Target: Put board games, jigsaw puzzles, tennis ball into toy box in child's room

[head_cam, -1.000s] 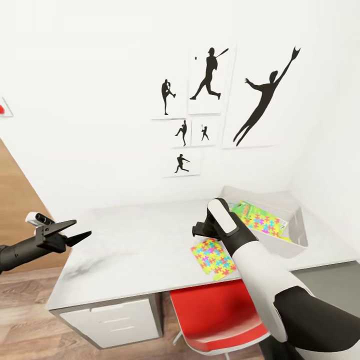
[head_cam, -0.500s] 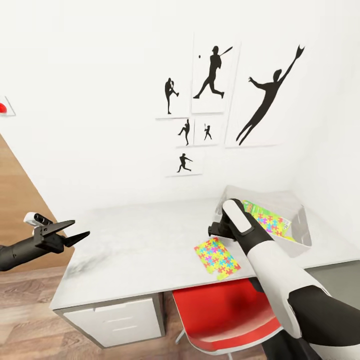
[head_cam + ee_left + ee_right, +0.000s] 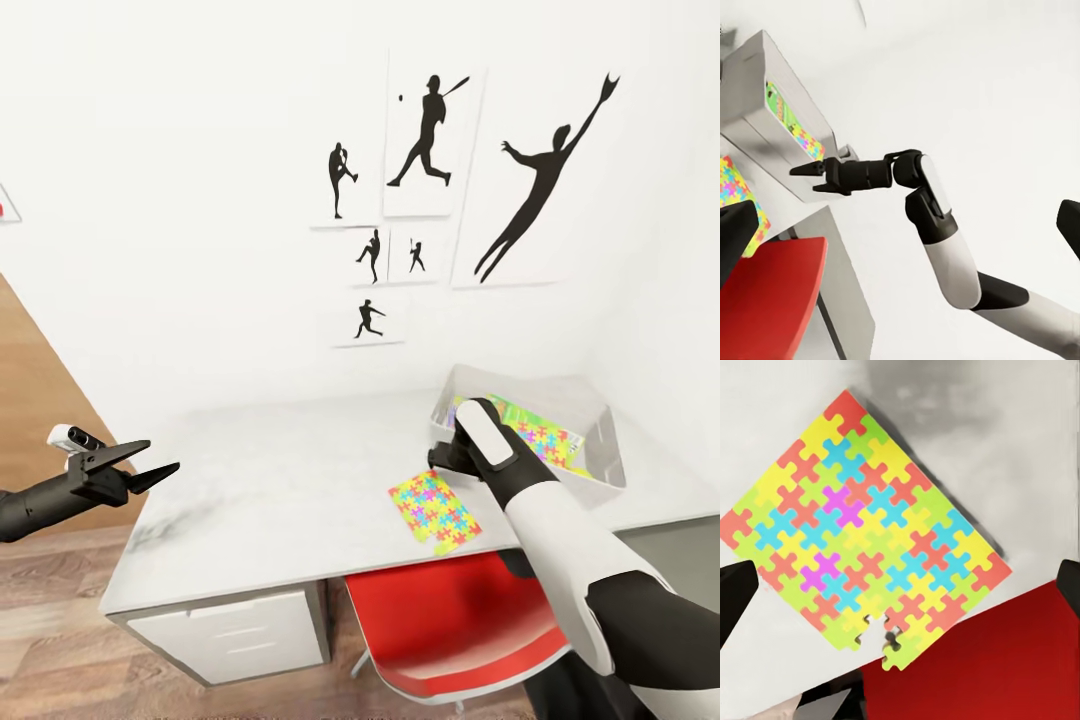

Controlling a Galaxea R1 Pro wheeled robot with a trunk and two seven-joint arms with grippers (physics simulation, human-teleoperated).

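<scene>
Against the white wall, the tabletop [image 3: 290,480] is seen; at its far right the toy box [image 3: 600,470] holds a jigsaw puzzle [image 3: 545,438], while another jigsaw puzzle [image 3: 433,510] lies at the near edge, below the right gripper [image 3: 808,171], fingers spread; the left gripper [image 3: 150,462] is held spread off the left end

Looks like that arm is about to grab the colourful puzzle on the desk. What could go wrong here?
The jigsaw puzzle lies flat and overhangs the table edge above the red chair; a nudge from the right gripper might push it off. One piece looks missing near its corner, so others may come loose. The toy box wall stands close beside the arm.
</scene>
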